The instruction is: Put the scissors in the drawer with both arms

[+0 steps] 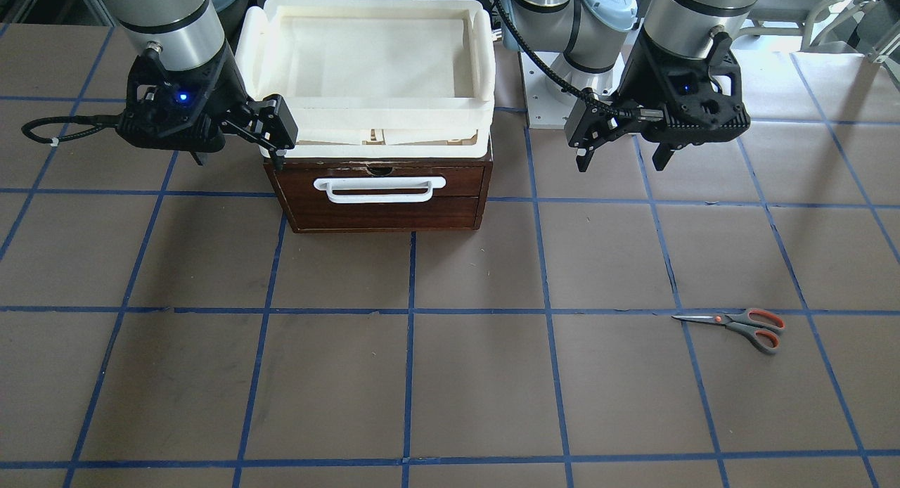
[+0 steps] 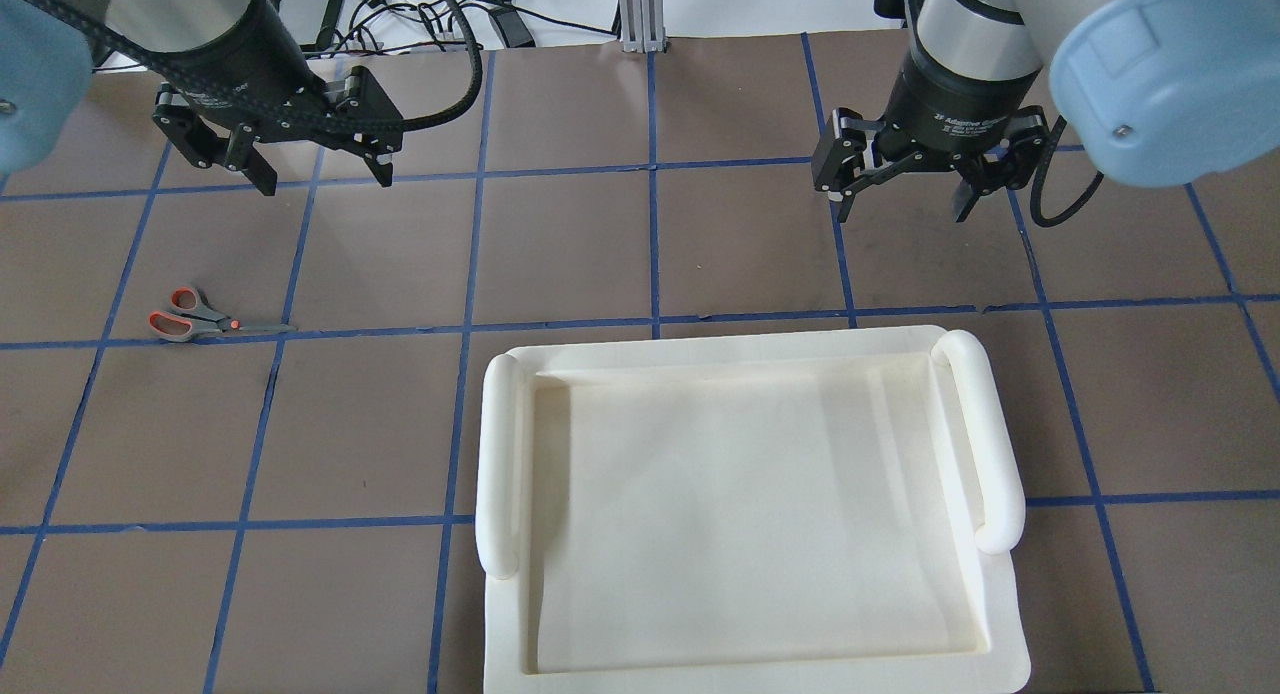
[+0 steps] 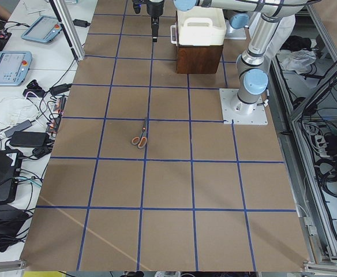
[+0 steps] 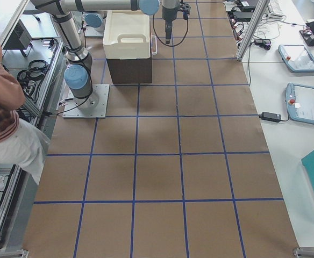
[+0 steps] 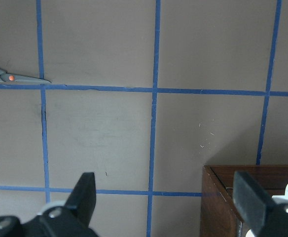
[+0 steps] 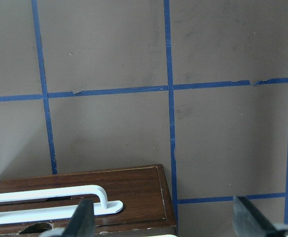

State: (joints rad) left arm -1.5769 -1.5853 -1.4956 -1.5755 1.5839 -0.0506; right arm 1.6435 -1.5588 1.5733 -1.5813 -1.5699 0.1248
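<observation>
The scissors point(image 1: 738, 323) lie flat on the brown table, blades shut, far to the robot's left of the box; they also show in the overhead view point(image 2: 200, 319) and the left side view point(image 3: 139, 138), and their blade tip shows in the left wrist view point(image 5: 16, 79). The drawer point(image 1: 383, 193) of the dark wooden box is closed, with its white bar handle point(image 1: 380, 188) on the front; the handle also shows in the right wrist view point(image 6: 50, 202). My left gripper point(image 1: 622, 166) point(image 2: 326, 184) hangs open and empty above the table beside the box. My right gripper point(image 1: 239, 161) point(image 2: 902, 214) is open and empty at the box's other front corner.
A cream-white foam tray point(image 1: 365, 115) point(image 2: 500, 454) sits on top of the box. The left arm's base plate point(image 1: 541, 101) stands behind the box. A person point(image 4: 6, 118) stands at the table's edge. Control pendants point(image 4: 302, 102) lie on a side table.
</observation>
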